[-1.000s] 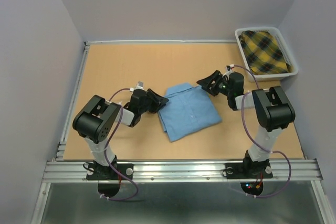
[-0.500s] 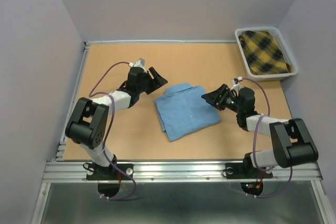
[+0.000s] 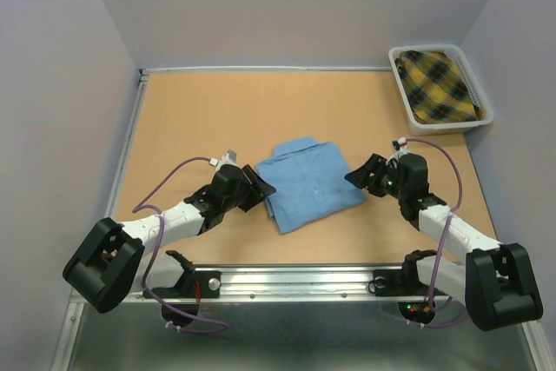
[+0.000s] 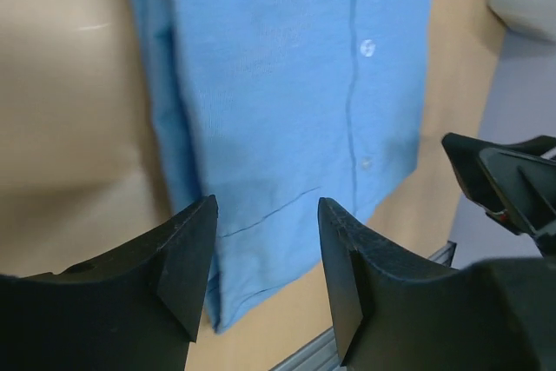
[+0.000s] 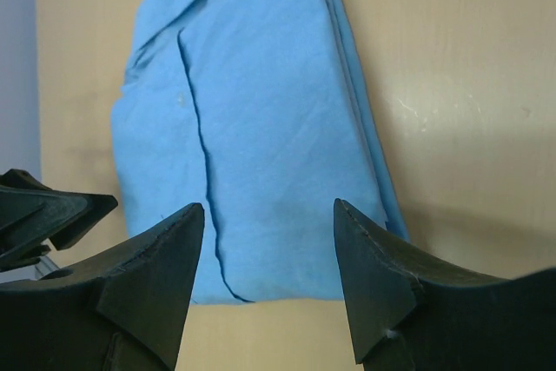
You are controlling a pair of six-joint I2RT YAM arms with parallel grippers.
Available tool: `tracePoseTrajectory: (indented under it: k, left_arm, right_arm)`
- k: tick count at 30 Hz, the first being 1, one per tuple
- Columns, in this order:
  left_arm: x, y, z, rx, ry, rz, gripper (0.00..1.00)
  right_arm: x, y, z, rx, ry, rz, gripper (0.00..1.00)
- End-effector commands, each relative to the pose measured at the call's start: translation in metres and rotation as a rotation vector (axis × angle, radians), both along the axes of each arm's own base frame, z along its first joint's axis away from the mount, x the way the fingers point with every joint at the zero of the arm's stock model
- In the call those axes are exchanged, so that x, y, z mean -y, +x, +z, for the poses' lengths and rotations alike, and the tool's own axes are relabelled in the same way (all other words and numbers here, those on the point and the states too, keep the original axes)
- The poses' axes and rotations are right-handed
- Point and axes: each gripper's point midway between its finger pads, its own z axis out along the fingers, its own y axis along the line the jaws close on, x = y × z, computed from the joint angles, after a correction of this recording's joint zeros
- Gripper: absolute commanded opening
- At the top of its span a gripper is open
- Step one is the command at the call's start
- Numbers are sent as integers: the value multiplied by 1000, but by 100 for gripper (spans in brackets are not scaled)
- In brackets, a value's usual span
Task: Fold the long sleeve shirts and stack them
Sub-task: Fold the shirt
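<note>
A light blue long sleeve shirt (image 3: 310,181) lies folded into a rectangle on the table's middle, collar toward the back, button front up (image 4: 287,67) (image 5: 261,145). My left gripper (image 3: 258,188) sits low at the shirt's left edge, open, nothing between its fingers (image 4: 265,241). My right gripper (image 3: 363,175) hovers at the shirt's right edge, open and empty (image 5: 269,245). A yellow and dark plaid shirt (image 3: 439,86) lies in the basket at the back right.
The white basket (image 3: 404,97) stands at the table's back right corner. The tan table (image 3: 208,119) ends in a metal rail (image 3: 295,280) at the near edge. Grey walls close in the left, back and right sides.
Both arms have stretched out low and pulled back toward the near edge. The left gripper swung from the shirt's back left to its left side. The shirt has stayed put.
</note>
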Motion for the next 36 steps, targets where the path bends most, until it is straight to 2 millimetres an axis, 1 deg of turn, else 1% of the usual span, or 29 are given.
tracePoseTrajectory:
  k: [1,3,4,7,10,16,19,20,22,23,25,26,27,28,29,31,33,36]
  left_arm:
    - [-5,1,3,-7,-5,63,59]
    - [-5,1,-3,-15,10,57,55]
    - [-5,-1,-9,-30,23,54,53]
    - [-5,-3,-17,-46,40,47,52]
    - [1,-2,-17,-43,30,29,52]
    - [7,-2,-23,-51,42,5,51]
    - [7,-2,-28,-54,52,2,45]
    - [7,-3,-31,-63,57,-2,40]
    - [7,-5,-34,-67,64,-10,34]
    - [7,-5,-35,-65,66,-12,27]
    - [7,-6,-35,-65,69,-22,21]
    - [8,-6,-34,-56,65,-29,12]
    - [9,-7,-32,-48,66,-43,9]
    - [10,-7,-30,-39,61,-48,3]
    - [9,-8,-30,-33,62,-55,0]
    - [9,-9,-27,-10,60,-76,0]
    - [12,-10,-15,34,19,-110,0]
    - [6,-11,-13,43,10,-113,0]
  right_arm:
    - [3,4,9,31,-72,15,66]
    - [2,4,9,29,-72,22,66]
    - [2,4,10,32,-73,24,66]
    - [2,4,9,31,-73,26,66]
    - [2,2,5,22,-77,30,66]
    - [2,1,3,15,-81,35,66]
    - [3,2,3,20,-85,30,66]
    - [3,1,3,19,-84,32,66]
    - [3,2,3,22,-86,35,66]
    - [3,2,4,24,-87,35,66]
    - [3,3,6,28,-86,31,66]
    - [3,4,7,32,-87,32,66]
    - [3,4,7,32,-88,29,66]
    - [3,6,11,44,-89,29,66]
    - [3,7,12,46,-90,29,66]
    - [2,7,15,50,-91,37,66]
    - [1,9,22,63,-86,45,66]
    - [-2,9,25,69,-76,58,66]
